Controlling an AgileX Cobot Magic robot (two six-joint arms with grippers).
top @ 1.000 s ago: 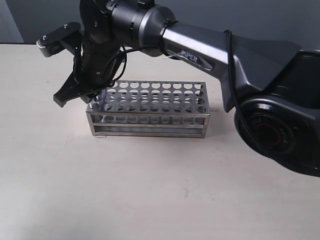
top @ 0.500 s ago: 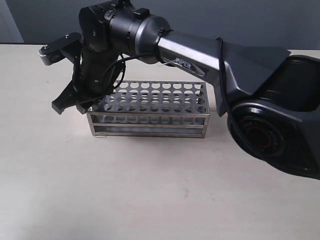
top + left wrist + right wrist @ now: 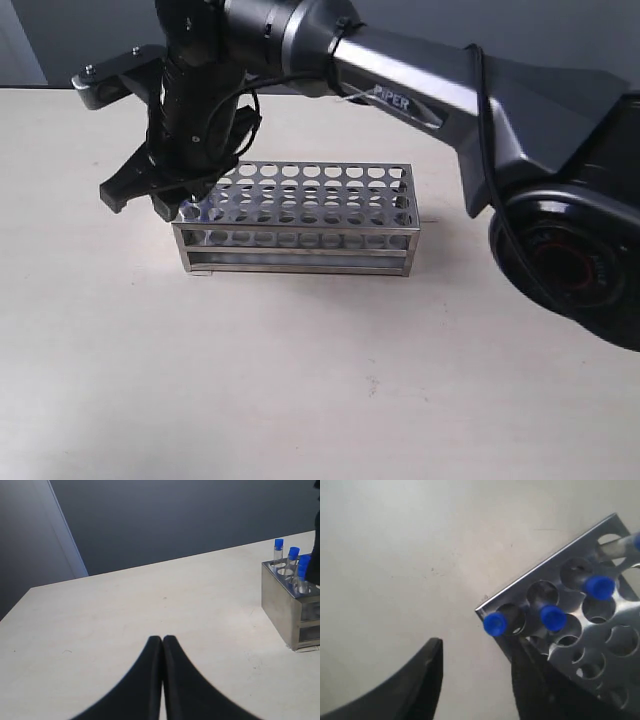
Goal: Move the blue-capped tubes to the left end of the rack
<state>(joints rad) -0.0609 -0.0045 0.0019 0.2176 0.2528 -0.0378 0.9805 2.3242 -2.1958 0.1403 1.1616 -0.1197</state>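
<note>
A pale beige desk (image 3: pixel 300 380) filled the foreground. Farther back on it stood a rectangular shiny steel test-tube rack (image 3: pixel 300 215), its top plate full of round holes. Four slim clear tubes with bright blue caps (image 3: pixel 292 560) stood in holes at the rack's left end, clustered by the corner. Just above that end hung the black right gripper (image 3: pixel 138 203), its jaws spread wide and holding nothing. Behind it, the dark robot arm (image 3: pixel 420 90) stretched across from the right. The black left gripper (image 3: pixel 162 645), seen only in its own wrist view, sat well apart from the rack, jaws pressed together on nothing.
</note>
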